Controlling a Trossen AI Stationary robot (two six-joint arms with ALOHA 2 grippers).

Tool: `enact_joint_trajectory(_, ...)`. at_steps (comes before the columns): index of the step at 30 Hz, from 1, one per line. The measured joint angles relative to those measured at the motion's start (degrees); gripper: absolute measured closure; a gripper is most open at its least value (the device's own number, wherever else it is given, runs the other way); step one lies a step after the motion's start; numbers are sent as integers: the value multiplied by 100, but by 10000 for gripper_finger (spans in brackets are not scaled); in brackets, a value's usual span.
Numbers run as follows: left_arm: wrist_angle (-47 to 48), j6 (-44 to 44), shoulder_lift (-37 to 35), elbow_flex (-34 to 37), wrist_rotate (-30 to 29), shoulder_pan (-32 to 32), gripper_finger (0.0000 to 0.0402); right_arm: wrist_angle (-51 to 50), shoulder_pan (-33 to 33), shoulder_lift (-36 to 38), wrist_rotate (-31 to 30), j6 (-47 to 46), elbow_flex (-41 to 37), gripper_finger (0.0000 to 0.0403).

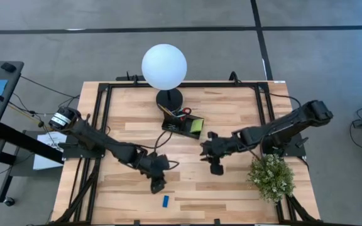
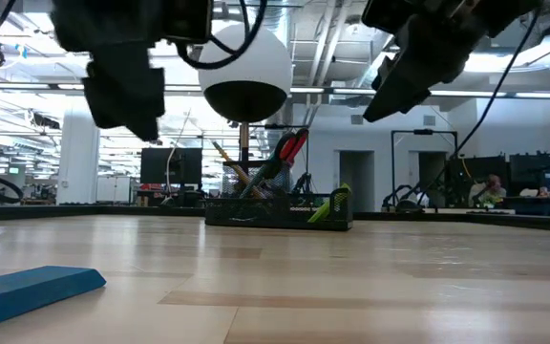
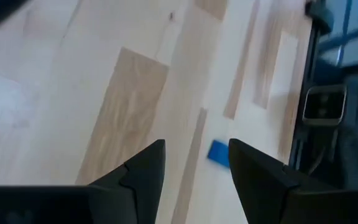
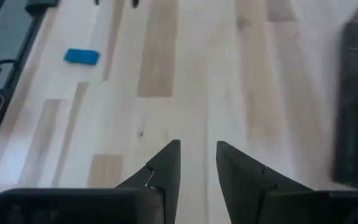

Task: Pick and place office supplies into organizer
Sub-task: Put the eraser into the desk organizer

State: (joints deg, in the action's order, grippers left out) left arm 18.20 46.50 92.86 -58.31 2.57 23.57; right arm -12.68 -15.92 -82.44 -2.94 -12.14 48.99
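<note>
Nearest the front edge of the worktop (image 1: pixel 118 135) lies the small blue eraser (image 1: pixel 166 201), flat and alone, apparently the last loose item. Just behind it hangs the left pincer (image 1: pixel 158 184), above the wood w/ fingers apart and nothing btwn them; its wrist view frames the eraser in the gap btwn the two fingers, so it's prob. lining up for a descent onto it. Eraser lies flat, so a top-down pinch across its short side seems the way.

Mid-worktop, the right pincer (image 1: pixel 215 167) hovers over bare wood, also parted and empty, likely waiting clear of the left arm's path.

Further back, the organizer (image 1: pixel 182 124) sits touching or just in front of the lamp base (image 1: pixel 169 98), already holding the red-handled scissors (image 2: pixel 291 148) and a lime-green sticky-note pad (image 1: pixel 196 125). Potted plant (image 1: pixel 271 177) stands at the right edge, out of the way.

View diffs: low view shows scissors and pencils standing tilted in the tray, and that both pincers are off the surface; the overhead can't give height. Overhead shows eraser-to-tray separation: well apart. Right wrist view catches the eraser far off and the tray edge at its side.
</note>
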Motion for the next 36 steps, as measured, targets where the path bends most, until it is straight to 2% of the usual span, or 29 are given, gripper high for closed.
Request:
enact_joint_trajectory(2,63,-100,0,1,-48,147,231,149,-109,-144,0,-6,0,306)
enact_joint_trajectory(5,-41,240,0,37,-117,376,231,196,-227,-299,-6,-172,0,306)
enact_joint_trajectory(9,-543,1176,0,227,-384,694,231,137,-327,-453,-22,-284,0,306)
enact_joint_trajectory(14,-560,2735,2,309,-508,936,231,203,-358,-509,-33,-283,0,306)
enact_joint_trajectory(17,-739,3202,188,296,-541,1031,231,202,-354,-503,-35,-208,0,306)
enact_joint_trajectory(24,-1736,4283,1110,292,281,1007,231,239,-306,-489,-33,64,0,306)
enact_joint_trajectory(28,-1878,4966,1445,292,637,985,231,212,-190,-489,-14,170,0,306)
enact_joint_trajectory(31,-2019,5167,1504,272,679,980,231,187,-120,-489,-11,365,0,306)
enact_joint_trajectory(36,-2152,5373,1534,120,313,913,231,176,53,-487,6,579,0,306)
